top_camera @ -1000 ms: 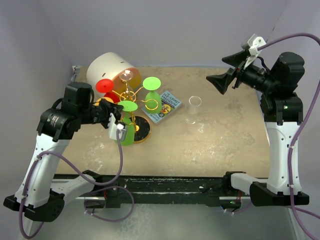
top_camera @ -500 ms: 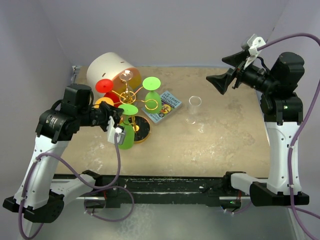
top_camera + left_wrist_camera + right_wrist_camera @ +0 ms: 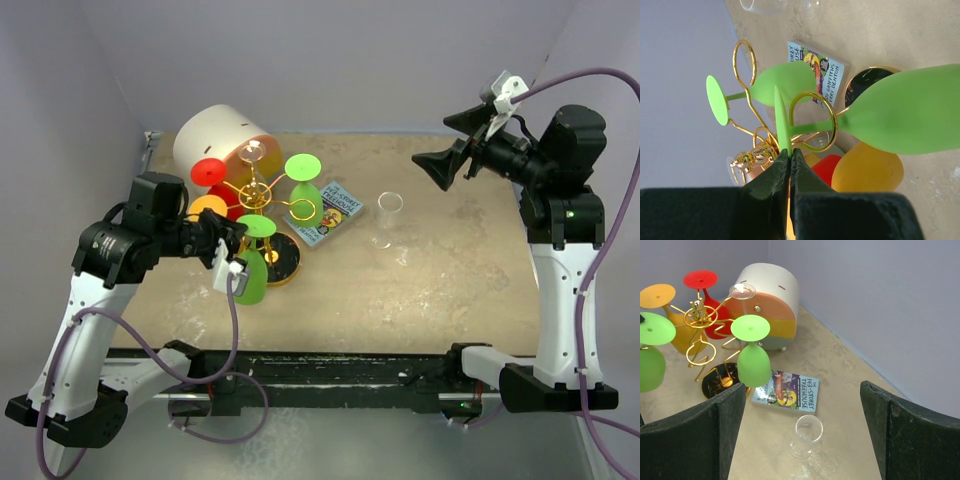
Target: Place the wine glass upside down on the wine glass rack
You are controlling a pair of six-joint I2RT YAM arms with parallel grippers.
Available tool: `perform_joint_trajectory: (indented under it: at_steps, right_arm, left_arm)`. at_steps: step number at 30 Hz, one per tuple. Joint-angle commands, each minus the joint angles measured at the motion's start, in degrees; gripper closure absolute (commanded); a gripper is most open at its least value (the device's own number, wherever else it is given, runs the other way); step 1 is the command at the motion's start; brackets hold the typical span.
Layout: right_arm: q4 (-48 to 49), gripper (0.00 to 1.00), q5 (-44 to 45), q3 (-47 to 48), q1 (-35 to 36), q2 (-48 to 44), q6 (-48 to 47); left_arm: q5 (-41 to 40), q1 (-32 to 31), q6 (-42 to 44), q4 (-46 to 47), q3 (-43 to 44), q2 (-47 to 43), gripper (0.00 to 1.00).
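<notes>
Bench layout: the table carried the white cylinder at its far left, and just in front of that stood the wine glass rack. The right gripper hung high over the far right, jaws spread wide and holding nothing. The left gripper was clamped on the green wine glass, pinching the rim of its foot. The glass hung inverted at the rack's near side. Its stem was threaded through a gold ring, with the bowl below the ring and the foot above it. We could not tell whether the foot rested on the ring.

We judged the step in hand to be seating and letting go. To do it well:
- Lower straight down until the ring takes the foot.
- Keep the stem centred so the bowl does not knock the orange glass just beside it.
- Open only slightly, then draw out sideways, away from the post.

Appearance: opaque lime green, matte, probably plastic. It had a fat rounded bowl, a thin stem and a flat round foot seen edge-on.
</notes>
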Motion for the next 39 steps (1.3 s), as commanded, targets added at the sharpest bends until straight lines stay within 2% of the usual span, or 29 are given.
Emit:
perform_joint_trajectory:
  at_steps: [1, 10, 31, 39]
  right_arm:
    - [0.5, 0.02, -0.4, -0.4, -0.3, -0.7, -1.3]
    - [0.0, 0.02, -0.4, -0.5, -0.3, -0.4, -1.8]
    - [-2.2, 0.01, 1.1, -1.4, -0.3, 0.0, -4.5]
    - [-3.2, 0.01, 1.5, -1.2, -0.3, 0.4, -5.7]
  left_arm:
    - [2.5, -0.3, 2.4, -0.7, -1.1, -0.4, 0.95]
    - [1.8, -0.3, 3.5, -1.6, -2.4, -0.8, 0.89]
    - [-0.7, -0.3, 4.5, -4.0, -3.6, -2.2, 0.6]
    - [1.7, -0.3, 5.2, -5.7, -3.3, -2.0, 0.58]
